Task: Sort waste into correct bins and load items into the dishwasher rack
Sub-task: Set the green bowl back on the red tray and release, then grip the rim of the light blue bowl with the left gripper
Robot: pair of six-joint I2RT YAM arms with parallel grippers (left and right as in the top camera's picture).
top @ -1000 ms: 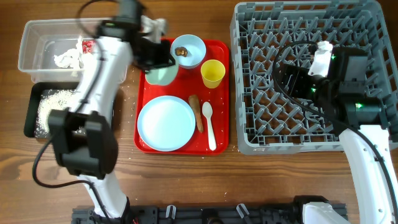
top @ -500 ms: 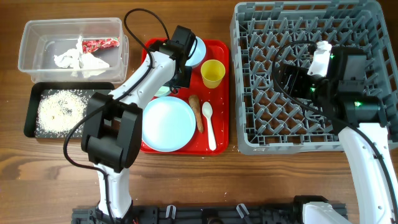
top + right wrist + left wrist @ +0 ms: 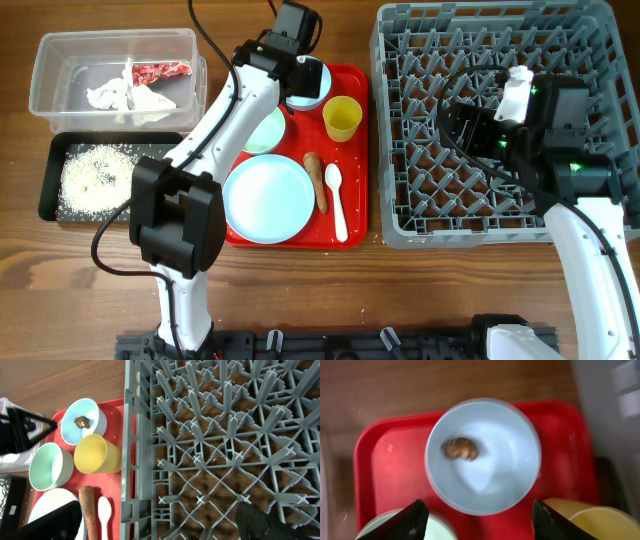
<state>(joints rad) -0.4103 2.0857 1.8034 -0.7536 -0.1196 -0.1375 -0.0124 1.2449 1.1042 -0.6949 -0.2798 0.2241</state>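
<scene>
Your left pincer (image 3: 477,512) hangs over the pale blue bowl (image 3: 500,450) at the far end of the red serving tray (image 3: 385,470). Its two dark fingers are spread wide and hold nothing. The small brown food lump (image 3: 461,448) lies on the bowl's floor, off centre toward the tray's outer rim. Its long axis runs across the wrist view, roughly in line with the gap between the fingers. By that reading, a straight close would meet it end to end, so you may need to turn the wrist.

The lump probably explains the hover, since the bowl should be emptied before it goes to the rack. The pale green bowl (image 3: 437,530) and the yellow cup (image 3: 600,520) sit just beside it, leaving little room for a wide approach.

Further along the tray, the brown sausage-like stick (image 3: 316,180) lies beside the pale blue plate (image 3: 265,198). It points lengthwise from the cup end toward you, and the white spoon (image 3: 338,205) lies parallel beside it.

The clear tub (image 3: 50,60) holds napkins and the red wrapper. The black tray (image 3: 48,180) holds rice.

Your right pincer (image 3: 160,522) waits open and empty above the dishwasher rack (image 3: 400,230), well apart from the tray.
</scene>
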